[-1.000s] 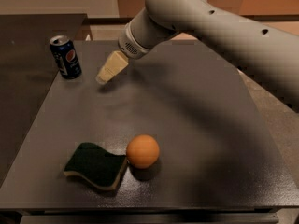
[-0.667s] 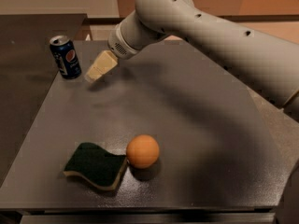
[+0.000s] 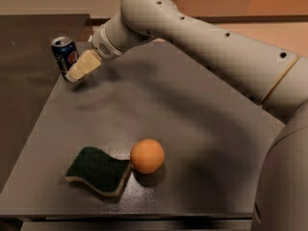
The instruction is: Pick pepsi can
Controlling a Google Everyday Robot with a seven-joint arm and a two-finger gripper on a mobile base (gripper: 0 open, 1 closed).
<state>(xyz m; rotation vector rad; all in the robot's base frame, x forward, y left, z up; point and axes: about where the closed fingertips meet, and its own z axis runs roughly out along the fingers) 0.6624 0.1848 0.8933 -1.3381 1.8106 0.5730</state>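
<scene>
The pepsi can (image 3: pixel 65 55) stands upright at the far left corner of the dark table (image 3: pixel 192 129). It is dark blue with a silver top and a round logo. My gripper (image 3: pixel 75 74) reaches in from the right on the long pale arm. Its cream-coloured tip sits partly in front of the can's lower part, close to it or touching it. I cannot tell which.
An orange ball (image 3: pixel 147 156) lies near the front of the table, touching a dark green sponge (image 3: pixel 98 170) with a yellow underside at its left. The table's left edge runs just beside the can. My arm's bulk (image 3: pixel 231 66) spans the right side.
My gripper has moved left across the far side of the table, from clear of the can to right beside it. The can, ball and sponge have not moved.
</scene>
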